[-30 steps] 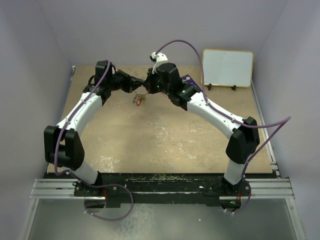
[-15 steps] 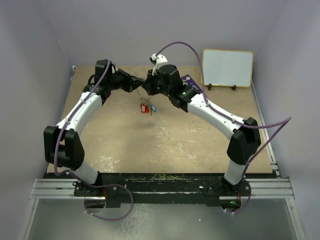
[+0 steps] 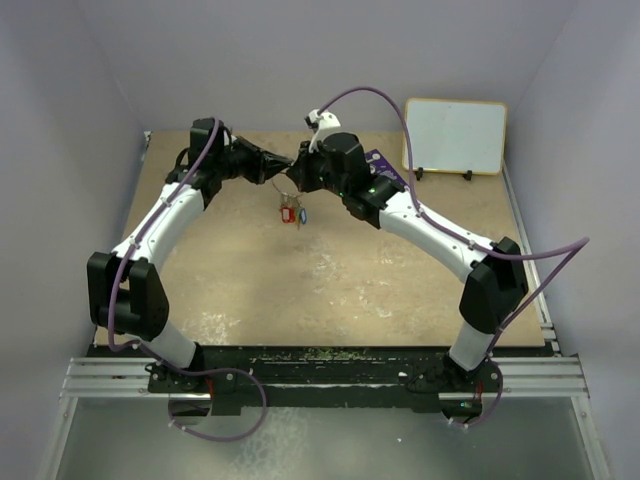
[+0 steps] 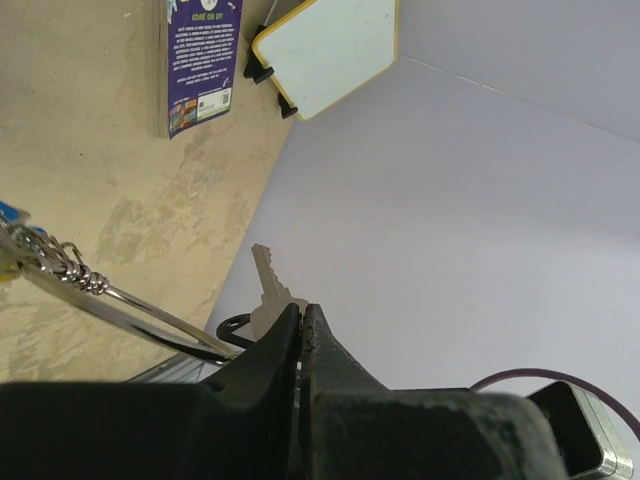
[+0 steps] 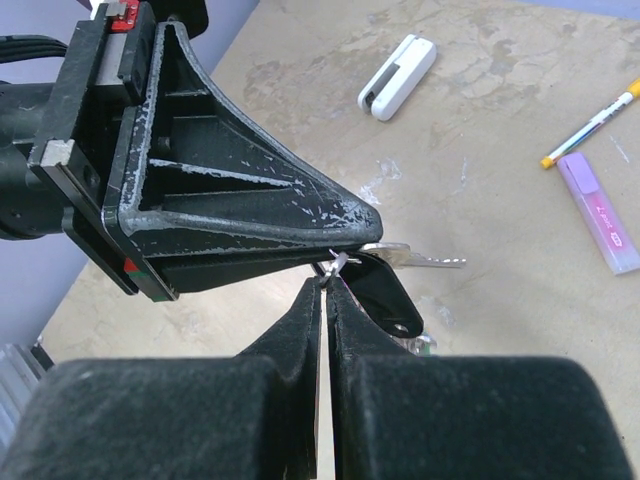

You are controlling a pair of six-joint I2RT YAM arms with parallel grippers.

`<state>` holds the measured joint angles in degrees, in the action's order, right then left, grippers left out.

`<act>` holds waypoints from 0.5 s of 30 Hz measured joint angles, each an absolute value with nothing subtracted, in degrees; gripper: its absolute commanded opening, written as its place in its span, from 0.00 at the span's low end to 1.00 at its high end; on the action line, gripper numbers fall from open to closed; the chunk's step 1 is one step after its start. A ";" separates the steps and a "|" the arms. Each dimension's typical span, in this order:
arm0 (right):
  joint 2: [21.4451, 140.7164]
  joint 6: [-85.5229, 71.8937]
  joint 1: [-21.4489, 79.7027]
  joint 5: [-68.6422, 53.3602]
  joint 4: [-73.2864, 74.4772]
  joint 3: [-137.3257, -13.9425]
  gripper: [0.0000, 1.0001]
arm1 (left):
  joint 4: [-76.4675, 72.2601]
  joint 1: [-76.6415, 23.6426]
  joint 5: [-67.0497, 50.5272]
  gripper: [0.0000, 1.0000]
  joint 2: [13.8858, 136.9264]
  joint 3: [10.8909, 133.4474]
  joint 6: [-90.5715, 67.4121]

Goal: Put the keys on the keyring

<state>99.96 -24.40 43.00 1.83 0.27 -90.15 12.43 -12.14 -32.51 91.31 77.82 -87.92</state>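
Note:
Both grippers meet above the back of the table. My left gripper (image 3: 284,169) (image 4: 301,309) is shut on a bare silver key (image 4: 267,287) (image 5: 425,259), whose blade sticks out past the fingertips. My right gripper (image 3: 297,177) (image 5: 327,283) is shut on the thin wire of the keyring (image 5: 335,265) (image 4: 120,297), right against the left finger (image 5: 230,205). A black tag (image 5: 385,292) hangs at the ring. Several keys with red and blue tags (image 3: 292,213) dangle below the two grippers.
A purple book or box lies behind the right arm. A white board (image 3: 455,135) (image 4: 330,48) stands at the back right. On the table lie a white eraser (image 5: 397,77), a pen (image 5: 590,122) and a purple highlighter (image 5: 598,212).
The bunch of tagged keys hangs a little lower and further right, still under both grippers. The right arm has shifted slightly right. Both grippers stay shut.

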 measured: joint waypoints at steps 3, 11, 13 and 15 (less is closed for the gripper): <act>99.33 -24.84 42.89 1.80 -0.21 -89.27 0.00 | 12.93 -12.10 -32.80 0.04 91.31 78.13 -87.92; 99.13 -25.61 42.63 1.76 -0.80 -88.12 0.00 | 13.45 -11.97 -32.86 0.04 91.31 78.32 -87.96; 99.13 -25.98 42.70 1.04 0.01 -87.37 0.00 | 13.06 -11.92 -33.26 0.04 91.31 78.74 -88.60; 99.13 -26.24 42.74 0.34 1.19 -86.48 0.00 | 12.40 -11.92 -33.76 0.04 91.24 79.83 -89.25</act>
<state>99.13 -26.24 42.74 0.34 1.19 -86.48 12.40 -11.92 -33.76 91.24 79.83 -89.25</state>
